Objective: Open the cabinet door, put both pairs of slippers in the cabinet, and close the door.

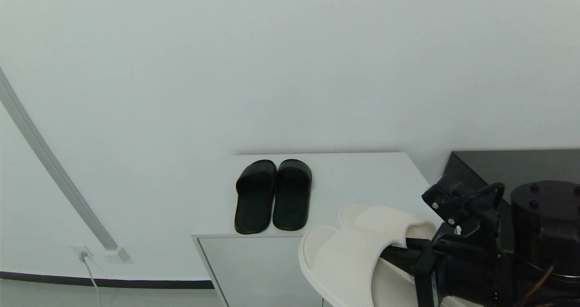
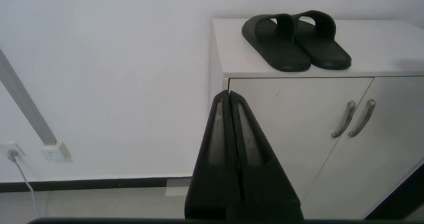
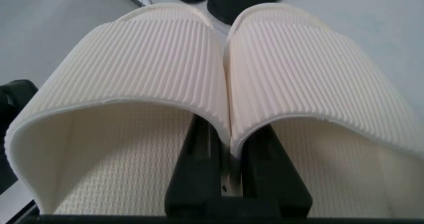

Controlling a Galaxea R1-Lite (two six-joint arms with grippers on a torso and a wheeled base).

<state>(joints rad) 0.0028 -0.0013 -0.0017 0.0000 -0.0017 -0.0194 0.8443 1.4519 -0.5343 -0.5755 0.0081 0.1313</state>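
Note:
A pair of black slippers (image 1: 273,196) (image 2: 296,40) lies side by side on top of the white cabinet (image 1: 362,180), near its front left corner. Both cabinet doors (image 2: 285,118) are closed, with two metal handles (image 2: 353,117) close together at the middle. My right gripper (image 1: 398,250) (image 3: 230,164) is shut on the pair of white ribbed slippers (image 1: 353,252) (image 3: 225,71), pinching their inner sides together and holding them above the cabinet's front right edge. My left gripper (image 2: 229,101) is shut and empty, in front of the cabinet's left side.
A grey conduit (image 1: 50,162) runs down the white wall to a wall socket with a plugged cable (image 1: 81,254) left of the cabinet. A dark surface (image 1: 521,166) adjoins the cabinet on the right. Bare floor lies in front of the cabinet.

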